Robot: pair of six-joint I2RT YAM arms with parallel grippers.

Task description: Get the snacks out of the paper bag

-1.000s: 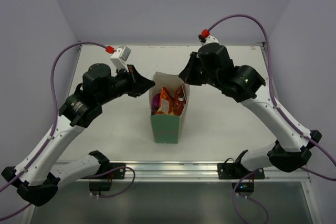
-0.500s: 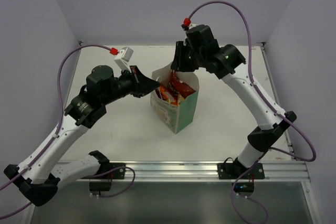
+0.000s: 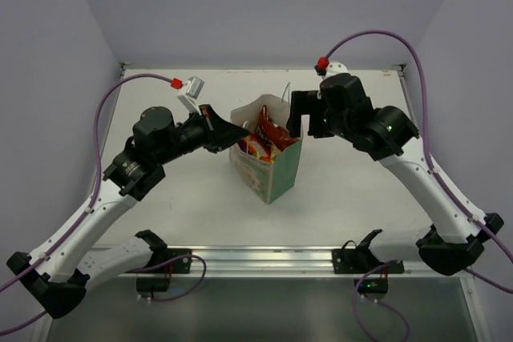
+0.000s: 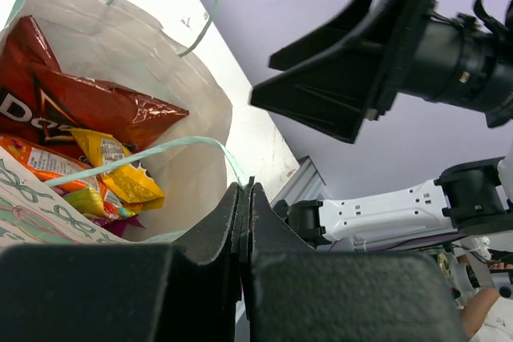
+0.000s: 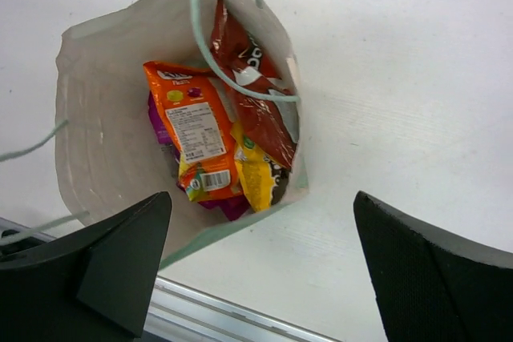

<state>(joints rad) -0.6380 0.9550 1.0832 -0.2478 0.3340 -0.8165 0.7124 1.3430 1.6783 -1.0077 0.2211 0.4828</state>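
The paper bag [image 3: 276, 178] stands mid-table, mouth open, with mint sides and a patterned cream face. My left gripper [image 3: 239, 134] is shut on one of the bag's string handles; in the left wrist view the jaws [image 4: 246, 187] pinch a thin string. Inside lie the snacks: a red packet [image 5: 252, 94], an orange one [image 5: 196, 130], a yellow one [image 5: 256, 174] and a purple corner [image 5: 232, 207]. My right gripper [image 3: 304, 120] hangs open just right of the bag's mouth, its fingers [image 5: 120, 254] wide apart and holding nothing.
The white table [image 3: 361, 190] ends at a metal rail [image 3: 264, 255] along the near edge. Purple cables [image 3: 377, 38] loop above both arms. Pale walls close in the back and sides. The bag's thin string handles [image 5: 200, 30] arch loosely over its mouth.
My right gripper has let go, opened wide and drawn back to the right of the bag's rim. The bag has turned and shifted slightly. The left gripper has stayed shut on the string handle.
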